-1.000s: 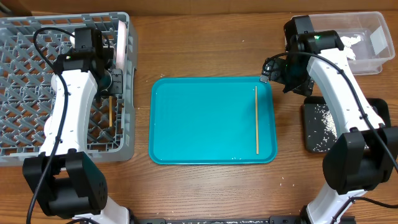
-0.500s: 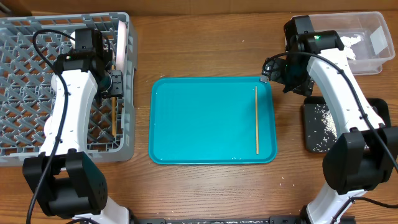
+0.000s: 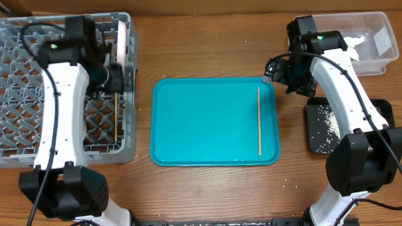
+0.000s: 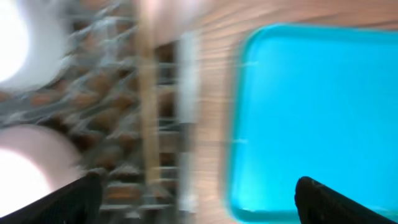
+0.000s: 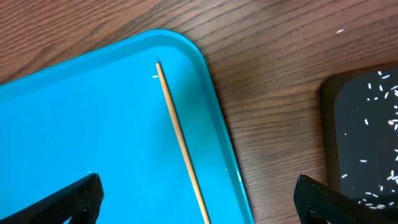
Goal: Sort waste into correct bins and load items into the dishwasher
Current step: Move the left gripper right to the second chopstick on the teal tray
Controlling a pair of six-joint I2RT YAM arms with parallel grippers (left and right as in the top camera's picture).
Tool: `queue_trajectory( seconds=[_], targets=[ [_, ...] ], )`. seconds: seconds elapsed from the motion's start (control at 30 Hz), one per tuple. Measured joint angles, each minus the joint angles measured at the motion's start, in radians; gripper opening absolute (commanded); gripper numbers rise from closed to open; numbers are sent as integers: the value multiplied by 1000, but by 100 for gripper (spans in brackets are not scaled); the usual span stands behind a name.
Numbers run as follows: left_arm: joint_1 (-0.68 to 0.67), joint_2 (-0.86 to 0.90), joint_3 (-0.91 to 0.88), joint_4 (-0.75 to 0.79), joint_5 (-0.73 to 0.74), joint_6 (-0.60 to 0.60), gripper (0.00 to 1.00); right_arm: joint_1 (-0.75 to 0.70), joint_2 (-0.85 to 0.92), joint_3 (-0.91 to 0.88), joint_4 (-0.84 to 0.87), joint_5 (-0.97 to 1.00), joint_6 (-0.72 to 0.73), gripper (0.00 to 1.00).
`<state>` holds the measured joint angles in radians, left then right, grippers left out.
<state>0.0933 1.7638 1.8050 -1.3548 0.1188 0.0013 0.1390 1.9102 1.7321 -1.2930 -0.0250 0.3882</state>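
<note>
One wooden chopstick (image 3: 115, 117) lies on the lattice floor of the grey dish rack (image 3: 25, 94), near its right wall. My left gripper (image 3: 116, 80) hovers just above its far end, open and empty; the left wrist view is motion-blurred, showing the chopstick (image 4: 146, 106) and wide-apart fingers (image 4: 81, 199). A second chopstick (image 3: 259, 119) lies along the right side of the teal tray (image 3: 207, 125). My right gripper (image 5: 199, 202) is open above that chopstick (image 5: 180, 137), at the tray's far right corner. A pale pink plate (image 3: 123, 39) stands on edge in the rack.
The clear tub (image 3: 370, 59) at the back right holds white tissue (image 3: 352, 43). The black tray (image 3: 312, 116) right of the teal tray carries scattered rice grains (image 5: 379, 106). A few grains lie on the wooden table (image 3: 207, 188) near the front.
My left gripper has opened and let go of its chopstick, which now lies in the rack. The left arm has drawn back and to the left. The right arm has not moved.
</note>
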Motion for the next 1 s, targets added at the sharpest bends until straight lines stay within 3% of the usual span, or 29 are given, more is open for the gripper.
queue_trajectory(
  seconds=[0.2,0.37,0.47,0.67,0.8,1.0],
  targets=[
    [-17,-2,105,-49,480,1,100,0,0,0,1,0,0,100],
    [-156,-2,93,-11,641,-1,100,0,0,0,1,0,0,100],
    [-303,2,79,40,575,-67,100,0,0,0,1,0,-1,100],
    [-587,64,79,110,222,-354,100,0,0,0,1,1,0,100],
    [-689,124,77,151,75,-473,93,0,0,0,1,3,0,100],
    [-762,215,75,175,-5,-574,92,0,0,0,30,4,0,100]
  ],
)
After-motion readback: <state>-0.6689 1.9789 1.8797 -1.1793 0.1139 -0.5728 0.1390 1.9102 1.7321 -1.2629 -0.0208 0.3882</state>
